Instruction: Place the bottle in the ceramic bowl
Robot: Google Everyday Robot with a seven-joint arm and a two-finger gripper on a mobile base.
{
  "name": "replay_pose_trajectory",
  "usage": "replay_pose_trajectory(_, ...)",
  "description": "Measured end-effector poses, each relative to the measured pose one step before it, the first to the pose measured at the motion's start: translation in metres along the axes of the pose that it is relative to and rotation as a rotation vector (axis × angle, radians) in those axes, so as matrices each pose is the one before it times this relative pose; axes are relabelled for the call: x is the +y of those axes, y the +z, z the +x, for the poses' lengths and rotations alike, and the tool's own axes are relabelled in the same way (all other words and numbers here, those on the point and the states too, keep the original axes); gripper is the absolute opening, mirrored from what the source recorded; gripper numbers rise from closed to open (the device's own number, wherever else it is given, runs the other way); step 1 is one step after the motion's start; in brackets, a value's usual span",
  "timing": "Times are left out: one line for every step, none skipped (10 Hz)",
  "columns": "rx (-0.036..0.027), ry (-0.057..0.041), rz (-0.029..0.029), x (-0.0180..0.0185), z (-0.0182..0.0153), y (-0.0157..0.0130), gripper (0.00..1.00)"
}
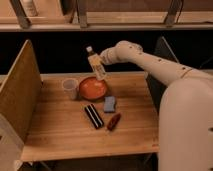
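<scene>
- The bowl [93, 88] sits on the bench [60, 132] toward the back edge; its orange-red inside shows nothing in it
- A whitish cup [70, 88] stands just left of the bowl, nearly touching its rim; whether it holds anything cannot be told
- The bottle [96, 64] is in the air above the bowl's back rim, tilted with its cap up and to the left, its lower end close over the bowl
- The gripper [103, 59] is at the bottle's right side, above and behind the bowl, the jaws closed on the bottle
- The arm [150, 62] reaches in from the right, over the bench's back right corner
- In front of the bowl lie a blue pad [110, 104], a black bar [94, 116] and a dark red item [114, 121], close together but apart from the bowl
- A wooden panel [20, 95] stands along the left edge and a dark panel [159, 75] at the right
- The front third of the bench and the left strip beside the wooden panel are bare wood
</scene>
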Motion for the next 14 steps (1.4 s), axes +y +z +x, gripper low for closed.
replay_pose_trajectory(-0.01062,0.0079,-0.05088,0.01267,-0.00085,0.01539,0.0)
replay_pose_trajectory(0.00843,0.01291,-0.0367,0.00743,0.0081,0.01298,0.0)
replay_pose_trajectory(0.00908,0.01412,-0.01637,0.00208,0.00715,0.00642,0.0)
replay_pose_trajectory(0.01768,0.0326,-0.00991,-0.00284,0.01474,0.00549,0.0)
replay_pose_trajectory(0.01514,0.03661,-0.0001,-0.00451,0.01283,0.00148,0.0)
replay_pose_trajectory(0.01323,0.02527,0.00228,-0.00323,0.01029,0.00055,0.0)
replay_pose_trajectory(0.0176,0.03506,0.00463,-0.00424,0.01215,0.00035,0.04)
replay_pose_trajectory(0.02402,0.04284,0.01129,-0.00842,0.01495,-0.00142,0.06)
replay_pose_trajectory(0.00139,0.00361,0.00211,-0.00159,0.00129,-0.00097,0.03)
replay_pose_trajectory(0.00035,-0.00041,-0.00064,0.00044,-0.00008,0.00037,0.0)
replay_pose_trajectory(0.00099,-0.00165,-0.00224,0.00172,-0.00042,0.00154,0.03)
replay_pose_trajectory(-0.00032,-0.00003,0.00025,-0.0001,-0.00015,-0.00021,0.11)
replay_pose_trajectory(-0.00023,0.00064,0.00075,-0.00061,0.00023,-0.00049,0.21)
replay_pose_trajectory(0.00045,-0.00029,-0.00051,0.00033,0.00006,0.00043,0.31)
